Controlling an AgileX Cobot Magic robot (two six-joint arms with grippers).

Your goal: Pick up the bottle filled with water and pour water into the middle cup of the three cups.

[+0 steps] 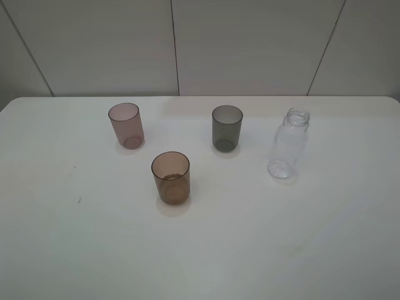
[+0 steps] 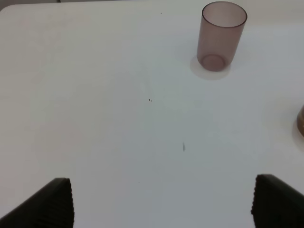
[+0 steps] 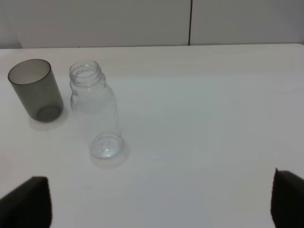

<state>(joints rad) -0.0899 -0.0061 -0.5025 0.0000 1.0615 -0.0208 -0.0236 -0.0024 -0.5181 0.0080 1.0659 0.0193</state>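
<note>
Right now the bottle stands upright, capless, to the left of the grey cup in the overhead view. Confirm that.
Not quite. The bottle is upright and capless, but it stands to the right of the grey cup, not the left. The exterior high view shows this.

Three cups: one mauve-pink cup [image 1: 125, 125], one amber-brown cup [image 1: 170, 177], one dark-grey cup [image 1: 226, 127]. One clear bottle [image 1: 289, 143], seemingly uncapped.

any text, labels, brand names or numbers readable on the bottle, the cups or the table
None: no view shows any readable text.
The bottle: clear, no label.
The pink cup, amber cup and grey cup: plain, no print.
The table: only small dark specks, not writing.
</note>
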